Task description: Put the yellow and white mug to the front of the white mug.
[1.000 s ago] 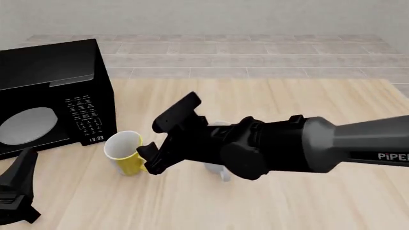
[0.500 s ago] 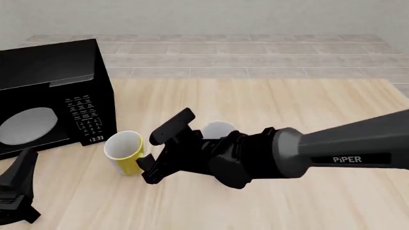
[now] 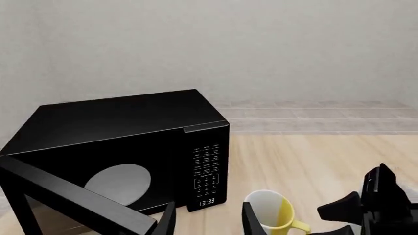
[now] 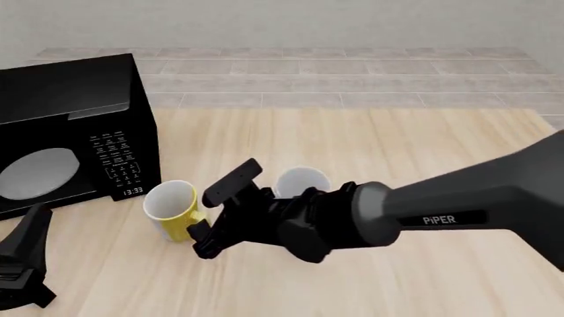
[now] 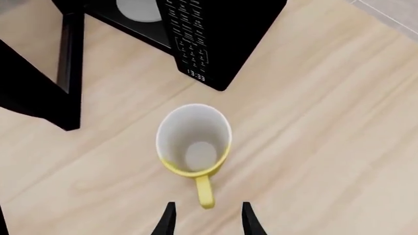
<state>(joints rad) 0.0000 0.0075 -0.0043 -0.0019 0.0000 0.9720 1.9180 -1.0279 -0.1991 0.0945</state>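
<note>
The yellow and white mug [image 4: 174, 210] stands upright on the wooden table, just in front of the microwave; it also shows in the left wrist view [image 3: 274, 216]. In the right wrist view the mug [image 5: 195, 141] has its yellow handle [image 5: 204, 193] pointing toward my right gripper [image 5: 207, 221], which is open and just short of the handle. From the front, the right gripper [image 4: 205, 220] hovers beside the mug's right side. The white mug [image 4: 302, 181] stands behind the right arm, partly hidden. My left gripper [image 4: 26, 264] rests open at the table's front left.
A black microwave [image 4: 70, 132] with its door swung open [image 3: 72, 196] fills the left of the table, close behind the yellow and white mug. The right arm's dark body [image 4: 423, 211] stretches across the table's right half.
My right arm has dropped lower and drawn nearer, bringing its open gripper down beside the yellow and white mug. More of the white mug shows behind it. The left arm stayed still.
</note>
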